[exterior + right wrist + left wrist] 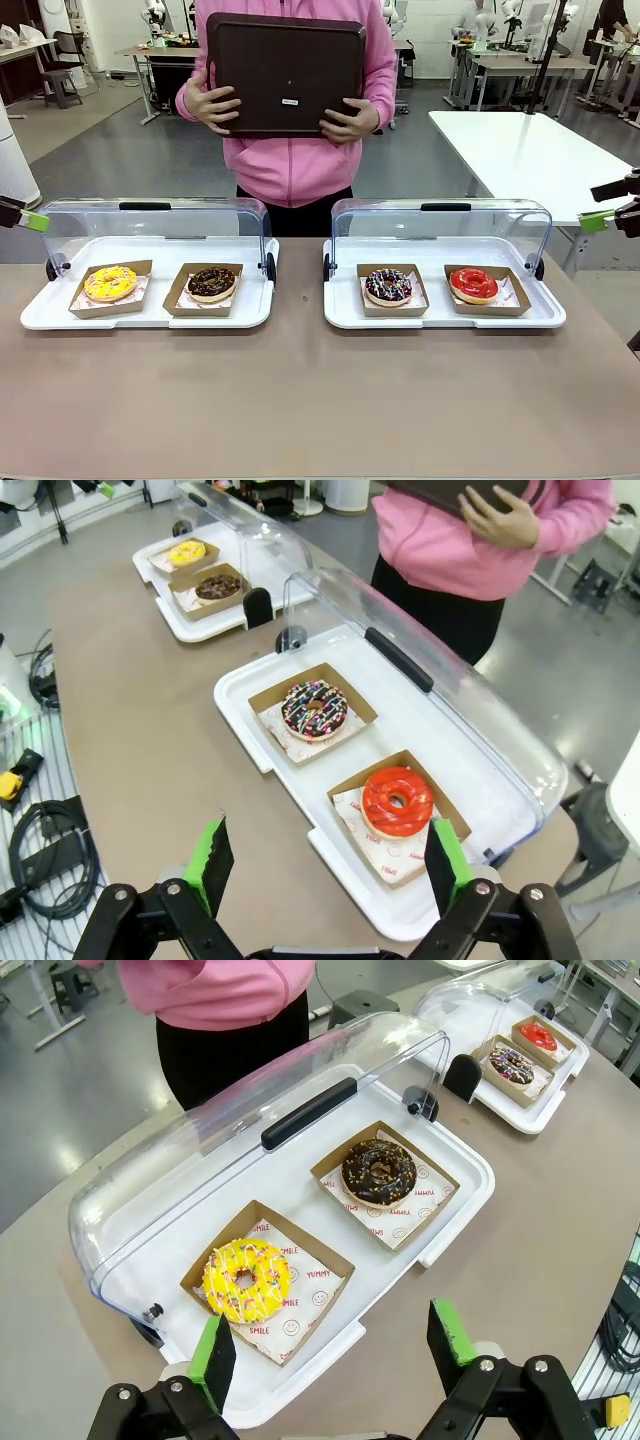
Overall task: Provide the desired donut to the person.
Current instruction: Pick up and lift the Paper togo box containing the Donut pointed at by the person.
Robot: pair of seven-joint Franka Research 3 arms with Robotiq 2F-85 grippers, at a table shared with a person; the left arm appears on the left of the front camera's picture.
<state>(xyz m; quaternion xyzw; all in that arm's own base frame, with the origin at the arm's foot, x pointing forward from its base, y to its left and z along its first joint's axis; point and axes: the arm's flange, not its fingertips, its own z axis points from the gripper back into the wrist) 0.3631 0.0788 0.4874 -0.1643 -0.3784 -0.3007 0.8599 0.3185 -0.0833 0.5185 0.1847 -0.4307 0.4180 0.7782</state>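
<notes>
Front view: the person in a pink hoodie (pixel 292 165) holds a dark brown tray (pixel 287 60) behind the yellow-iced donut (pixel 110 283), chocolate donut (pixel 211 283), sprinkled donut (pixel 388 286) and red-glazed donut (pixel 473 284) on white lidded trays (pixel 150 316), while my left gripper (pixel 330 1328) and right gripper (pixel 328 842) gape empty.

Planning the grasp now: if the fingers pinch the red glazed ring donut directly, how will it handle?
The red glazed ring donut looks soft, so a firm pinch would probably dent it. Its shiny icing may smear or slip. The shallow brown cardboard tray under it looks light and stiff-edged, likely safer to grip.
</notes>
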